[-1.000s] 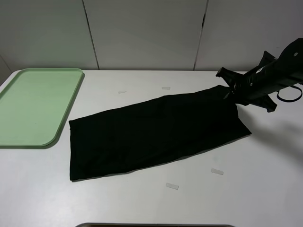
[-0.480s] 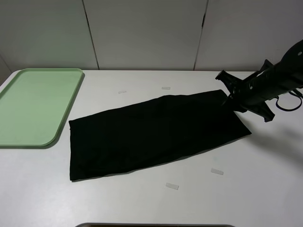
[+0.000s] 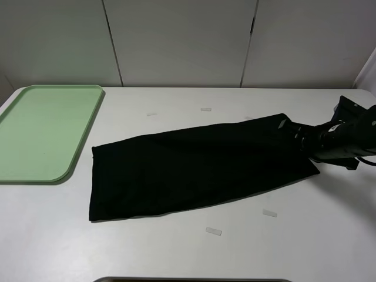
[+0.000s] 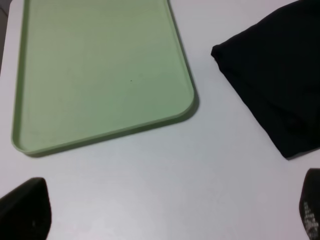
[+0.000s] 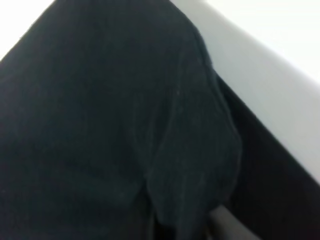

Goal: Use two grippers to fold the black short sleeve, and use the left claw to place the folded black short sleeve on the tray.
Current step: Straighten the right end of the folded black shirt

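Black short sleeve (image 3: 200,167): laid flat on the tabletop (image 3: 176,252), folded into one long narrow band. It is set on a slant, from beside the tray's near corner across to the right side. Only plain black cloth is shown, no lettering. In the right wrist view a bunched ridge of cloth fills the picture.

Right gripper (image 3: 301,140): held low at the band's right end, at or on the cloth. Its fingers are hard to make out against the black fabric, but cloth is pinched between them.

Left claw (image 4: 167,212): absent from the high view. In its own wrist view its fingers (image 4: 25,212) are spread wide with nothing between them, above bare tabletop between the tray (image 4: 100,70) and the band's left end.

Tray: nothing on it, just apart from the shirt. White paper scraps (image 3: 214,231) are scattered around.

Step judged: folding, with the lengthwise fold made and the crosswise fold due. As it lies, the band is judged too long for the tray. For the next move, all layers at one end must be gripped and carried over the other, edges matched.
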{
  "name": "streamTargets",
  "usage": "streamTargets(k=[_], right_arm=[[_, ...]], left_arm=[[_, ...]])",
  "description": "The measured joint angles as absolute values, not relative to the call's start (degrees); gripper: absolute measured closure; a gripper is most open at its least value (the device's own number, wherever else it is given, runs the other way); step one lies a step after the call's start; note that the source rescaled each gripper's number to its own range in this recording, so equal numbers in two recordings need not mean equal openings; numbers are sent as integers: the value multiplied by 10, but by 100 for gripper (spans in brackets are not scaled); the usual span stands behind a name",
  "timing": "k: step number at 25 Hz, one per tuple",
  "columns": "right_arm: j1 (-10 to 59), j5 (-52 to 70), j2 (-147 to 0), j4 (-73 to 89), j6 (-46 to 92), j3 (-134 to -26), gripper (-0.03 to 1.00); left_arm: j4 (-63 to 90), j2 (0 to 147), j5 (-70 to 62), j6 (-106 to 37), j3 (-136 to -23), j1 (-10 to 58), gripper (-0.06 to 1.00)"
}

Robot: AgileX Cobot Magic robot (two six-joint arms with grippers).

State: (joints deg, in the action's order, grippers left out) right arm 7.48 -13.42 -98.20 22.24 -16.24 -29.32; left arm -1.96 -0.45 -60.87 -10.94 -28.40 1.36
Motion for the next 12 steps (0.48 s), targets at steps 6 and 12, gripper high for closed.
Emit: streamTargets(k=[6,12], right_arm=[[75,-213,-998,207,-163,-257,31],[75,-218,-1023,184,-207,-251,5]], left_arm=[[-20,-4,-609,-109,-284,14,-6],[-20,-4,-609,-109,-284,14,-6]])
